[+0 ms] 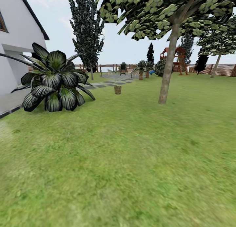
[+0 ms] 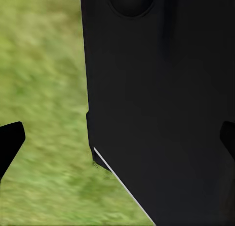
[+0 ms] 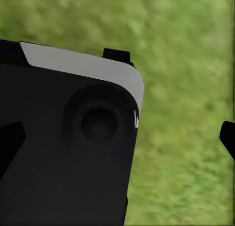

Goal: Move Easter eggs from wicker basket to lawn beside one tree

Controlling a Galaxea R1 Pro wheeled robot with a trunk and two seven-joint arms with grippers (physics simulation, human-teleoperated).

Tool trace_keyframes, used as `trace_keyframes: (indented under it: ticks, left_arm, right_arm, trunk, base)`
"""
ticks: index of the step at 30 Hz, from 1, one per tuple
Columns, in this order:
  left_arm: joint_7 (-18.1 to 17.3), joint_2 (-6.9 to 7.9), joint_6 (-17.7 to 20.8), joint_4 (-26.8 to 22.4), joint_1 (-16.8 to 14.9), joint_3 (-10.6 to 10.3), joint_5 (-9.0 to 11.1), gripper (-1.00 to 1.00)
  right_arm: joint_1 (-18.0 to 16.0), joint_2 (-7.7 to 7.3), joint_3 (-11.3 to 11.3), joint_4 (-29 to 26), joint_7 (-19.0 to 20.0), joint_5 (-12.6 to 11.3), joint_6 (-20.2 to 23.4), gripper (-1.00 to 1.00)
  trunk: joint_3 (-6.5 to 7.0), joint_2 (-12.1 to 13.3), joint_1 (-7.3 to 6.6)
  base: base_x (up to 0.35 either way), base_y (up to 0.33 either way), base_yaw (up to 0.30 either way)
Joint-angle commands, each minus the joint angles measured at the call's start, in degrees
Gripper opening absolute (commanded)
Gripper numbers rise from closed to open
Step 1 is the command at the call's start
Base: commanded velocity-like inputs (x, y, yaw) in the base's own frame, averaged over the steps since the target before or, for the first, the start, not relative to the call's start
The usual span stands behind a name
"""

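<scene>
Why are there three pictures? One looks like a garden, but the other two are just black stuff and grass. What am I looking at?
These come from a pretend robot in a computer game world. It rolls on wheels and has two arms, with a camera on its head and one near each hand.

The big picture is from the head camera. It looks across the lawn. Far off stands a little wicker basket, and to its right a tree with a thick trunk. A big leafy plant grows beside a white house.

The other two pictures are from the arm cameras, looking down. The big black shapes are parts of the robot's own body, with grass beyond. The small dark tips at the picture edges are fingers of the left hand and of the right hand. They are spread apart and hold nothing.
</scene>
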Motion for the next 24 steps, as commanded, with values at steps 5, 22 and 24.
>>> trace_keyframes:
  ticks: [5,22,24]
  left_arm:
    - [0.07,0.00,-0.09,-0.11,0.01,-0.02,-0.08,1.00]
    - [0.07,0.02,-0.09,-0.11,0.01,-0.02,-0.08,1.00]
    - [0.07,0.02,-0.09,-0.11,0.03,-0.02,-0.08,1.00]
  right_arm:
    - [-0.06,-0.01,0.16,0.12,0.03,0.44,-0.23,1.00]
    - [-0.06,-0.01,0.16,0.12,0.03,0.44,-0.23,1.00]
    - [-0.06,-0.01,0.16,0.12,0.03,0.44,-0.23,1.00]
  trunk:
    - [-0.04,-0.02,0.03]
    - [-0.04,-0.02,0.03]
    - [-0.04,-0.02,0.03]
  base:
    - [0.312,-0.087,0.000]
    - [0.312,-0.087,0.000]
    - [0.312,-0.087,0.000]
